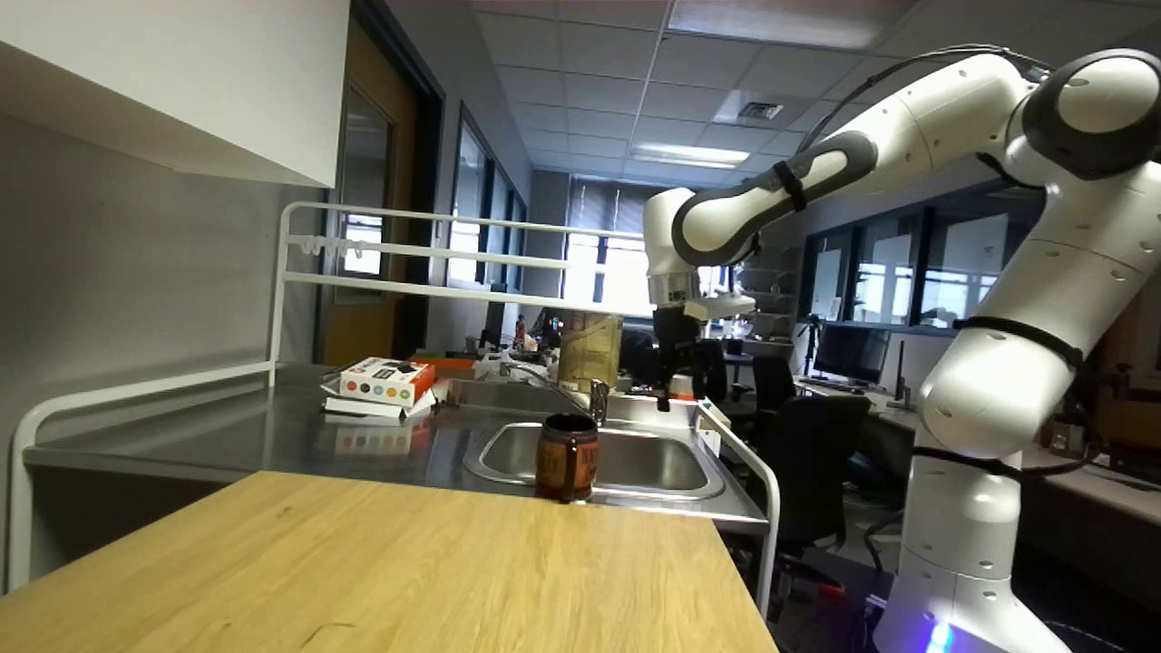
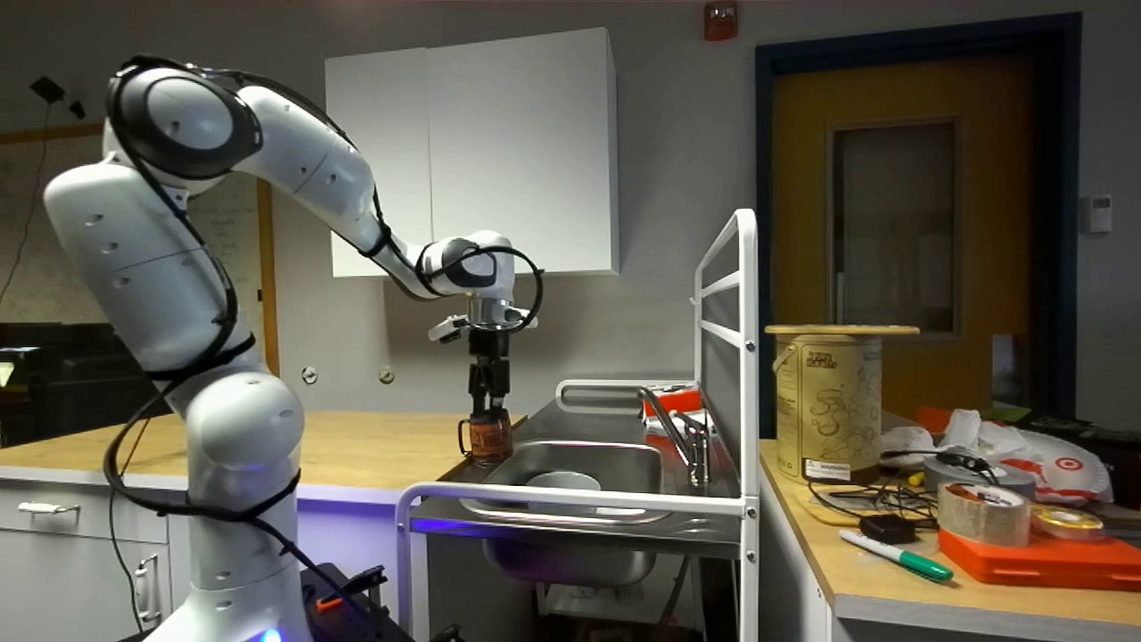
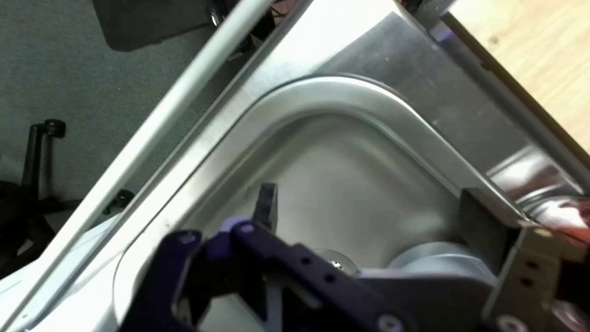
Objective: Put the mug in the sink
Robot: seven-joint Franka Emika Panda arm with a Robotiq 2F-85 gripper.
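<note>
The mug is squat, dark brown and amber. It stands upright on the steel edge between the wooden table and the sink, in both exterior views (image 1: 567, 458) (image 2: 490, 439). A reddish part of it shows at the right edge of the wrist view (image 3: 575, 233). The sink is a rectangular steel basin (image 1: 653, 458), seen also in an exterior view (image 2: 615, 448) and the wrist view (image 3: 339, 90). My gripper (image 3: 375, 214) is open and empty above the basin. In an exterior view the gripper (image 1: 680, 385) is apart from the mug; in an exterior view the gripper (image 2: 488, 406) overlaps the mug's top.
A pale round dish (image 2: 563, 481) lies in the basin, also in the wrist view (image 3: 438, 260). The faucet (image 2: 695, 441) rises at the back. A white tubular rack (image 2: 749, 357) frames the sink. An orange-and-white box (image 1: 385, 381) lies on the drainboard. The wooden table (image 1: 408, 562) adjoins it.
</note>
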